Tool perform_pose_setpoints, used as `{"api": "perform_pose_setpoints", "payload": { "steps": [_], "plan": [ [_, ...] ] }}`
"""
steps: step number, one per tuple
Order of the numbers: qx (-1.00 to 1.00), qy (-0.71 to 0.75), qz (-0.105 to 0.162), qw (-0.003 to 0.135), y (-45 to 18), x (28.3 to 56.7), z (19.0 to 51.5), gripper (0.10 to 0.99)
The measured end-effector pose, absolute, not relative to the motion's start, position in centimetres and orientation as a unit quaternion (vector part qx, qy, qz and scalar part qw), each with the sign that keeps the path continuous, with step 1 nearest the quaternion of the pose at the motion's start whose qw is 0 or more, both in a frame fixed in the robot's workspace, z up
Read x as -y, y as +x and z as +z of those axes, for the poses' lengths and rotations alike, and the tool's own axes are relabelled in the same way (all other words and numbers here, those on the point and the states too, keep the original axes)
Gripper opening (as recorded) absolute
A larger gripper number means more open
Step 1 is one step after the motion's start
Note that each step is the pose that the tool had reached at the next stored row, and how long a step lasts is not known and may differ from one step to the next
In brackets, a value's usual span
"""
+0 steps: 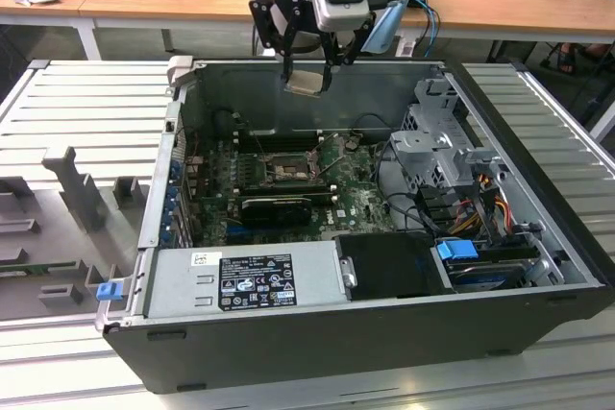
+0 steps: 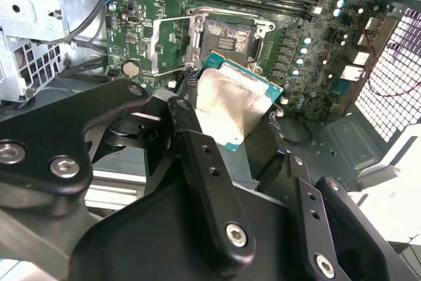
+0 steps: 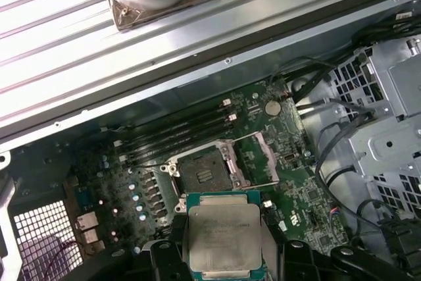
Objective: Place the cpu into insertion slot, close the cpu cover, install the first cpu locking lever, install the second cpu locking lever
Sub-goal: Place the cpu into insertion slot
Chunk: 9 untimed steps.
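Note:
My gripper (image 1: 307, 76) hangs above the open computer case (image 1: 317, 343), shut on the cpu (image 1: 306, 83), a thin square chip with a pale metal face and green edge. In the first wrist view the cpu (image 2: 237, 106) (image 3: 223, 238) sits level between the black fingers (image 2: 197, 156), but in the second it looks tilted. Below it on the green board lies the insertion slot (image 1: 286, 172) (image 2: 227, 36) (image 3: 202, 174), dark and bare. The cpu cover (image 2: 172, 43) (image 3: 258, 158) stands flipped open beside the slot. The cpu is well above the slot and apart from it.
Long black memory slots (image 1: 274, 139) run behind the socket, and a black finned card (image 1: 277, 206) lies in front of it. A power supply (image 1: 250, 280) fills the case front; a drive cage (image 1: 442, 151) and cables stand on the exterior view's right. Grey fixtures (image 1: 67, 199) sit outside on its left.

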State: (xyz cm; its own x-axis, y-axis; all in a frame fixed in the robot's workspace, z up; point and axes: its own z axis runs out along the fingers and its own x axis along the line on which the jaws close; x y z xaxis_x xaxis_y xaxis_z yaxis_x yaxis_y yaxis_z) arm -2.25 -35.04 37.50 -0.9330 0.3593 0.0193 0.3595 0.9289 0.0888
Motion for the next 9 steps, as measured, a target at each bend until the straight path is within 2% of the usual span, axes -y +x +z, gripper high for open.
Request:
{"api": "perform_pose_setpoints", "payload": {
  "steps": [9],
  "plan": [
    [0.974, -0.22, -0.045, 0.0, -2.25, 35.04, 37.47, 0.529]
  ]
}}
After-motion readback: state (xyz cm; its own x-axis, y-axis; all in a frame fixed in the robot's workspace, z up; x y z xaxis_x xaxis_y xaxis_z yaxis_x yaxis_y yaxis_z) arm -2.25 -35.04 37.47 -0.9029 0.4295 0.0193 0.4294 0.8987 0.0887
